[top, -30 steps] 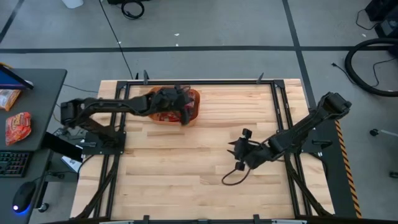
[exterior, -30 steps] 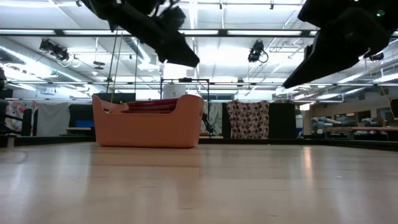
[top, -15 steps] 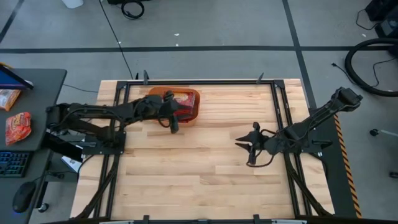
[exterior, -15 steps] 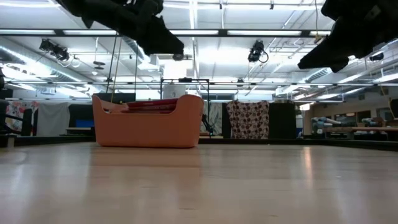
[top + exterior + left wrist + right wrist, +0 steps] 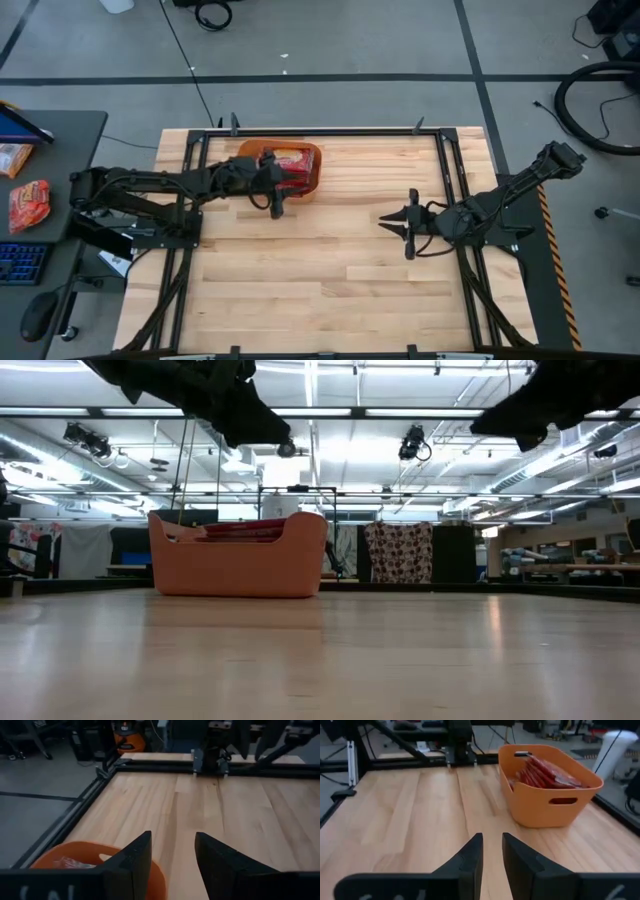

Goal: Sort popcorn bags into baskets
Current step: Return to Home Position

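Note:
The orange basket (image 5: 312, 152) stands on its base near the table's far edge, left of the middle; it also shows in the low view (image 5: 240, 565) and the right wrist view (image 5: 555, 805). Red popcorn bags (image 5: 286, 160) lie stacked inside it, their edges reaching above the rim (image 5: 545, 770). My left gripper (image 5: 277, 203) hovers open just past the basket's near wall; its wrist view shows the basket rim (image 5: 100, 852) below its fingers. My right gripper (image 5: 398, 226) hangs over the table's right half with a narrow gap between its fingers (image 5: 492, 840), pointing toward the basket.
Bare wood spreads between the two grippers and across the near half of the table. A dark metal frame (image 5: 330, 131) runs along the table's edges. A side desk at the left holds an orange-red packet (image 5: 28, 202), a keyboard and a mouse.
My left gripper has drawn back from over the basket toward the table's near side and left, and risen. My right gripper has pulled back toward the table's right edge, risen and turned about. The bags and the basket have kept still.

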### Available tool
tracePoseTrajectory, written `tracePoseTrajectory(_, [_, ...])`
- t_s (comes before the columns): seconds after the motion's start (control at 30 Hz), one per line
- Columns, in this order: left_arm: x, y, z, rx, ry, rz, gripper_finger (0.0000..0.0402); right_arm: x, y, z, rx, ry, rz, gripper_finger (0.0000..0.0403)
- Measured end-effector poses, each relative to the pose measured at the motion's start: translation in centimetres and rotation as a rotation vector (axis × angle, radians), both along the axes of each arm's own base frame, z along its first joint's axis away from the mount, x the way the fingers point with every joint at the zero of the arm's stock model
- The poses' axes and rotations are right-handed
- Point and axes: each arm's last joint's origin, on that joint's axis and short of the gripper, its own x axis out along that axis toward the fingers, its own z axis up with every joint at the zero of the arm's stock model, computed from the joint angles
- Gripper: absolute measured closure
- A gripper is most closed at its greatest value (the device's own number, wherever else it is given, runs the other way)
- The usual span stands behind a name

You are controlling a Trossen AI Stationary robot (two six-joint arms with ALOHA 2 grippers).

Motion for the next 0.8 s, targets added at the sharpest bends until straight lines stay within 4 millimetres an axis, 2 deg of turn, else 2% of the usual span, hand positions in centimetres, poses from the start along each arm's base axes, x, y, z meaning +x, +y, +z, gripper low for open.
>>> tracePoseTrajectory(0.23, [0.04,0.01,0.11,0.002,-0.012,0.001,0.0246,0.32,0.01,0.82,0.018,-0.082,0.0,0.0325])
tracePoseTrajectory(0.63, [0.05,0.01,0.1,0.001,-0.012,0.0,0.0246,0.12,-0.17,0.81,0.025,-0.075,-0.01,0.0325])
tracePoseTrajectory(0.8, [-0.54,-0.35,0.7,0.023,-0.017,-0.016,0.0246,-0.22,-0.12,0.81,0.04,-0.051,0.07,0.0325])
